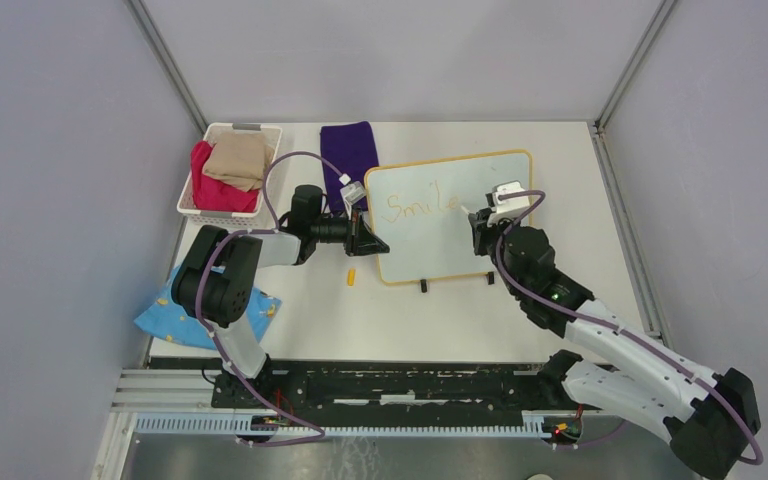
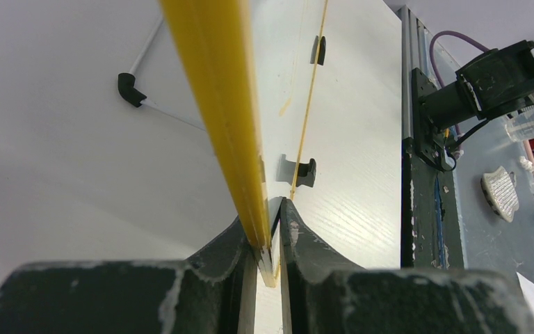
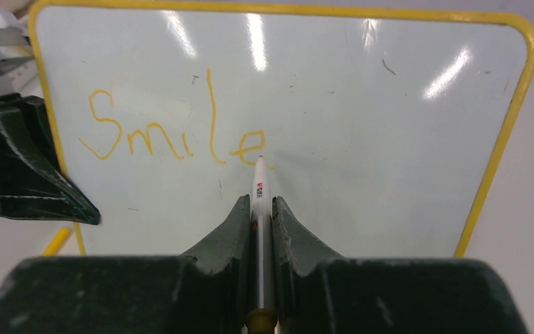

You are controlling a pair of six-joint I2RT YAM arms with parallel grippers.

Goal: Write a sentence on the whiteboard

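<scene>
We see a white bench [image 1: 380,320]; at its far left sits a white basket [image 1: 222,214] of red and tan clothes [image 1: 235,165]; just right of it a purple cloth [image 1: 350,150] lies by the far edge; the whiteboard [image 1: 430,250] stands mid-bench on two black feet [image 1: 424,287]; a small yellow cap [image 1: 352,277] lies near its near left corner; a blue cloth [image 1: 165,320] lies at the near left corner.

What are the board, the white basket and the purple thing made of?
The whiteboard looks glossy, coated: lamps mirror in it; its yellow frame is probably plastic. The white basket seems moulded plastic, with slotted walls. The purple cloth looks like soft, matte fabric.
</scene>
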